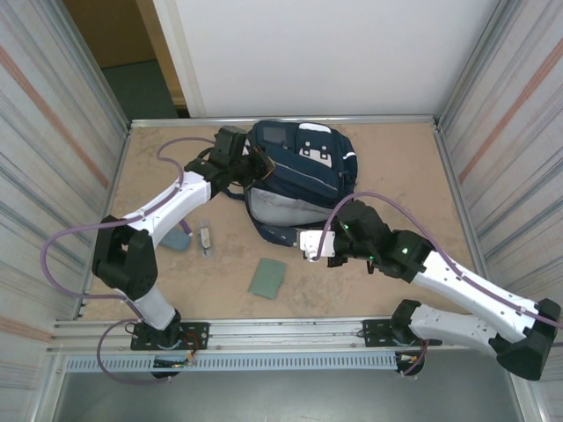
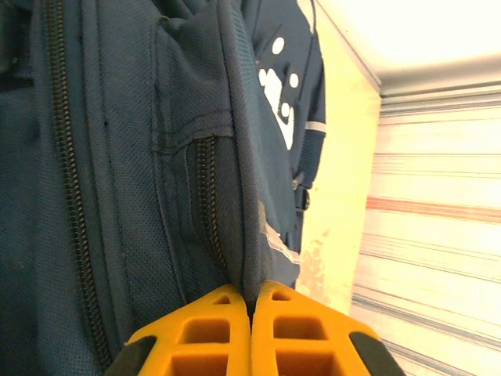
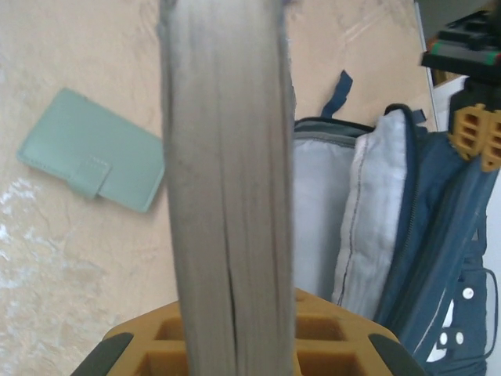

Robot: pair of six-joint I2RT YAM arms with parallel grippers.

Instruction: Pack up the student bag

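Nothing legible showed anywhere: no word, number or brand could be read. The student bag carried a white patch with small dark marks in the top view. In the left wrist view the same patch appeared as white dots and shapes on navy fabric. None of these marks resolved into letters or figures.

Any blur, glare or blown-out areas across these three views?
Top external: sharp, evenly lit, no glare. Left wrist: student bag crisp, upper-right wall blown out. Right wrist: the close book is blurred, green wallet fairly sharp.
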